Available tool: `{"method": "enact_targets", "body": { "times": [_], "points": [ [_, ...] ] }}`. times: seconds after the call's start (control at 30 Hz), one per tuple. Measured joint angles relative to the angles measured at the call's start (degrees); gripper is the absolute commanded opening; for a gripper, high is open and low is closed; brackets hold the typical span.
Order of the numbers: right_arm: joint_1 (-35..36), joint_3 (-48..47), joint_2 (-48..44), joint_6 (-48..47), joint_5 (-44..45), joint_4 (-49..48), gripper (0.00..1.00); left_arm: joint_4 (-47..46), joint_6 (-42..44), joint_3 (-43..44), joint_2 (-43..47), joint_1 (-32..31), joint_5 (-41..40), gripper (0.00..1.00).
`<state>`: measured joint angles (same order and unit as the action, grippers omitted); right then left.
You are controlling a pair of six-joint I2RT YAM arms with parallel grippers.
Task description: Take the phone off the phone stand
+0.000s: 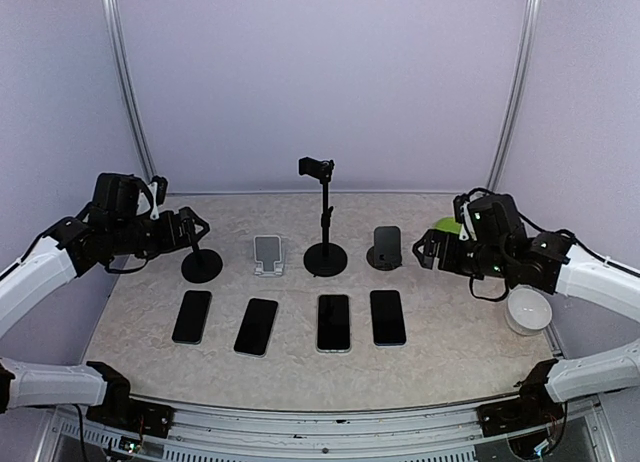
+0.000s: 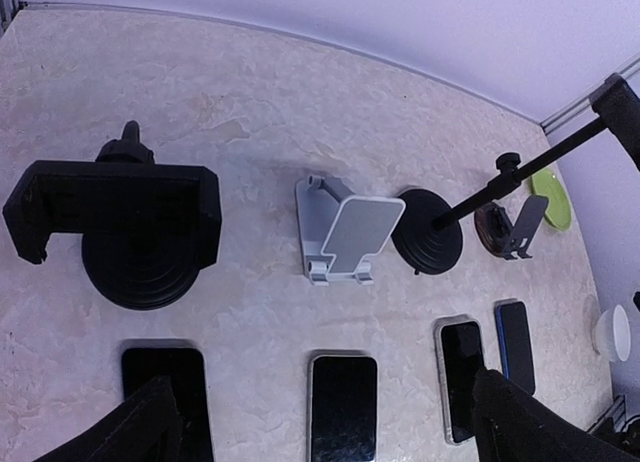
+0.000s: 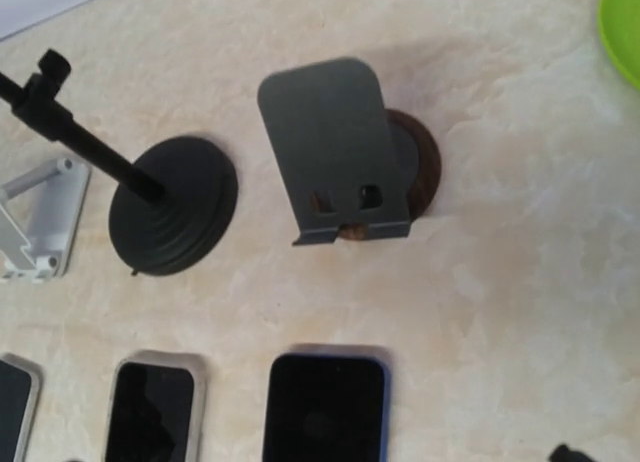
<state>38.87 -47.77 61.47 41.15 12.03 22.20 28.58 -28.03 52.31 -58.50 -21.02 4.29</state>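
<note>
Top external view showed the left gripper [image 1: 200,225] hovering at the back left of the table [image 1: 440,357], just above a black clamp stand [image 1: 201,265]. In the left wrist view its fingers [image 2: 140,427] sat spread wide at the two lower corners, released and grasping nothing. To the right stood a white stand [image 1: 267,254], then a tall pole stand [image 1: 325,257], then a grey plate stand [image 1: 386,247]. Four phones lay flat and screen-up in a row in front of the stands, apart from them. They were the leftmost phone [image 1: 192,316], the second phone [image 1: 257,326], the third phone [image 1: 334,322] and the rightmost phone [image 1: 388,317]. The leftmost phone lay on the near side of the left gripper, lower down and well clear of its jaws. The right gripper [image 1: 422,250] hung just right of the grey plate stand, with the rightmost phone nearer the arm bases and to its left. Its jaws looked parted and unloaded (only one dark finger tip [image 3: 570,452] showed in the right wrist view). A green plate [image 1: 447,225] lay behind it, and a white bowl [image 1: 528,310] sat at the far right.
</note>
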Motion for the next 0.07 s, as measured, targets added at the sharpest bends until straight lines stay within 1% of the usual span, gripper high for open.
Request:
{"method": "enact_targets", "body": {
  "times": [0.07],
  "points": [
    [0.0,0.1,0.3,0.1,-0.5,-0.5,1.0,-0.3,-0.1,0.0,0.0,0.0,0.0,0.99]
  ]
}}
